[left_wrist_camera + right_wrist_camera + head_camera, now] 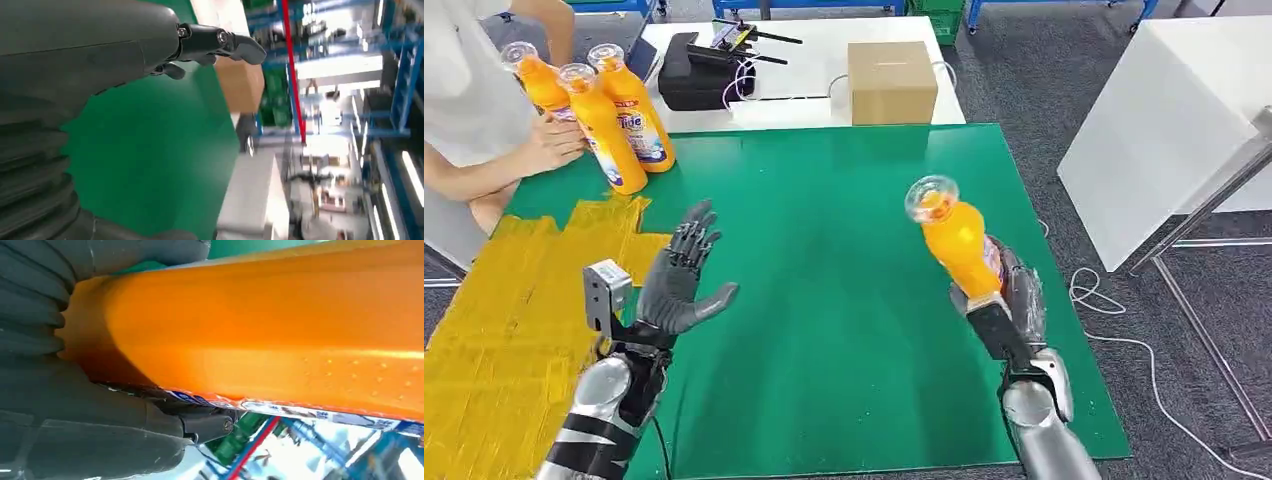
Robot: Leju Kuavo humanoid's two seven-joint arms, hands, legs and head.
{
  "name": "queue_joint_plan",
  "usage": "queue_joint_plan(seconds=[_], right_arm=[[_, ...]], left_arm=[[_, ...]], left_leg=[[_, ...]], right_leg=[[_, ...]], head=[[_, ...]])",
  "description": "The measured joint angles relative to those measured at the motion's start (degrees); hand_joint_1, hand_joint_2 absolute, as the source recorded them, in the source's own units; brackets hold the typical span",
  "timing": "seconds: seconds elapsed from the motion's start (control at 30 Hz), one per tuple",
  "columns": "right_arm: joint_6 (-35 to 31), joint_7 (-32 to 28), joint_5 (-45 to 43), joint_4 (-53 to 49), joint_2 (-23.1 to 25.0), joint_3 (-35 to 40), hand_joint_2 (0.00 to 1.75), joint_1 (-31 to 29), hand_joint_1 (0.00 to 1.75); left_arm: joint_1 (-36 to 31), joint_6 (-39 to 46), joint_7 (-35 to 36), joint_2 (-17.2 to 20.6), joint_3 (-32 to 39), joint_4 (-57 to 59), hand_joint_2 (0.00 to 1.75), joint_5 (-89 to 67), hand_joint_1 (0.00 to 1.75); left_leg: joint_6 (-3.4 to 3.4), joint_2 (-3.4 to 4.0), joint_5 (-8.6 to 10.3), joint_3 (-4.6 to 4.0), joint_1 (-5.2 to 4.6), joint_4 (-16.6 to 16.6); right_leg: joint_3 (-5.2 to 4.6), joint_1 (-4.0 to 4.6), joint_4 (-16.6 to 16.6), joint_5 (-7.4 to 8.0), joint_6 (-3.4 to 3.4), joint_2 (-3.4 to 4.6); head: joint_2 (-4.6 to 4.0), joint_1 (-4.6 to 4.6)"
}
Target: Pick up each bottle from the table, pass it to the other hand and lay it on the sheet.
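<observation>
My right hand (pixel 1009 300) grips an orange bottle (pixel 954 235) with a clear cap, lifted off the green table (pixel 824 300) at its right side and tilted toward the middle. Up close in the right wrist view the orange bottle (pixel 280 335) lies across the picture, with my right hand (pixel 90 405) wrapped around it. My left hand (pixel 682 275) is raised over the table's left part with its fingers spread and nothing in it; its fingers (pixel 220 42) reach out above the green surface. The yellow sheet (pixel 514 330) covers the table's near left corner.
A person at the far left rests a hand (pixel 554 140) on three orange bottles (pixel 614 115) standing at the table's back left corner. Behind the green table a white table carries a cardboard box (pixel 891 82) and a black case (pixel 694 70). Another white table (pixel 1164 120) stands to the right.
</observation>
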Motion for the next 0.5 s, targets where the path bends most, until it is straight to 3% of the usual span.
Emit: queue_joint_plan(seconds=[0.23, 0.5], right_arm=[[0.83, -4.14, -7.51, 1.36, 4.44, -1.66, 1.75, -2.21, 1.75], [6.93, -6.01, -15.65, 8.43, 8.46, -1.36, 1.75, -7.0, 1.75]], left_arm=[[-3.14, -2.61, 0.9, -0.07, -4.77, 2.52, 1.75, 3.52, 0.0], [-6.38, -3.89, 0.63, -0.98, -8.09, 5.16, 1.75, 8.33, 0.0]], left_leg=[[0.0, 0.0, 0.0, 0.01, -0.02, 0.01], [0.0, 0.01, 0.0, -0.01, 0.02, 0.0]], right_leg=[[-0.01, -0.05, 0.0, 0.01, 0.01, 0.0], [-0.02, 0.0, 0.02, 0.01, 0.0, 0.0]], head=[[0.0, -0.02], [0.0, -0.02]])
